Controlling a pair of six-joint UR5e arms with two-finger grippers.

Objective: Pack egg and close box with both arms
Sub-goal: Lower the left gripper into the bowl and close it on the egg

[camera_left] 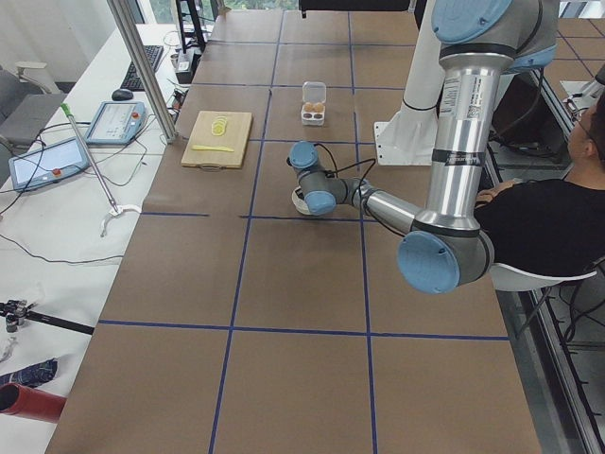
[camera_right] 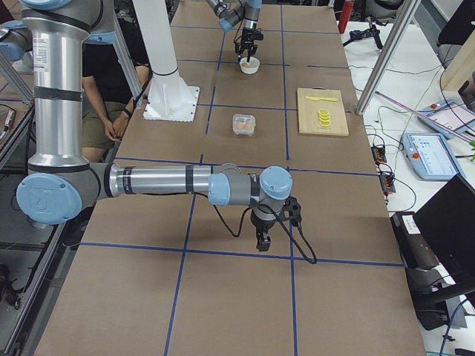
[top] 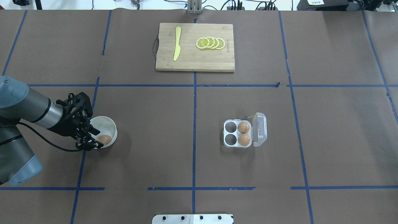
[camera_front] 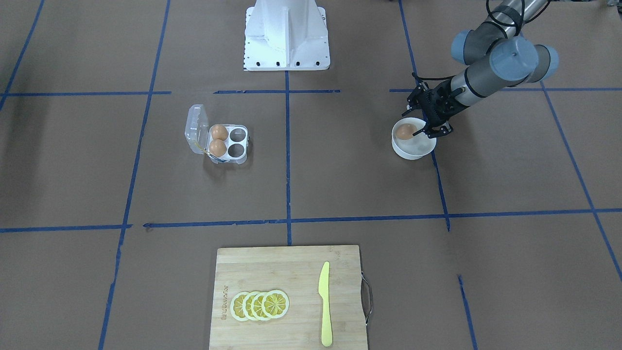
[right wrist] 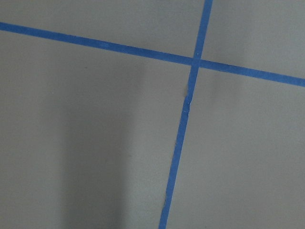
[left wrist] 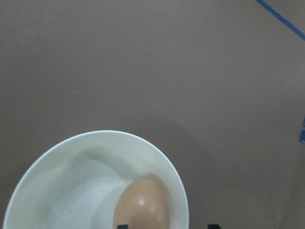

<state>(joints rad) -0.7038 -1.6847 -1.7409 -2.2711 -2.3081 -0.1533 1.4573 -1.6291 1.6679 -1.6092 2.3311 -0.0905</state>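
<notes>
One tan egg [top: 104, 139] lies in a round white bowl [top: 107, 123] at the table's left; it shows close up in the left wrist view [left wrist: 141, 205]. My left gripper [top: 93, 132] hangs open just over the bowl, its fingertips [left wrist: 123, 226] on either side of the egg and the bowl's rim. The clear box [top: 231, 145] stands right of centre with its lid [top: 260, 129] open. It holds two eggs [top: 243, 127] in the cells next to the lid. My right gripper [camera_right: 261, 243] shows only in the exterior right view, low over bare paper; it is open.
A wooden cutting board [top: 195, 59] with lemon slices [top: 210, 43] and a yellow knife [top: 177, 46] lies at the far edge. The white pedestal [camera_front: 286, 34] stands at the robot's side. A seated person [camera_left: 539, 222] is beside the table.
</notes>
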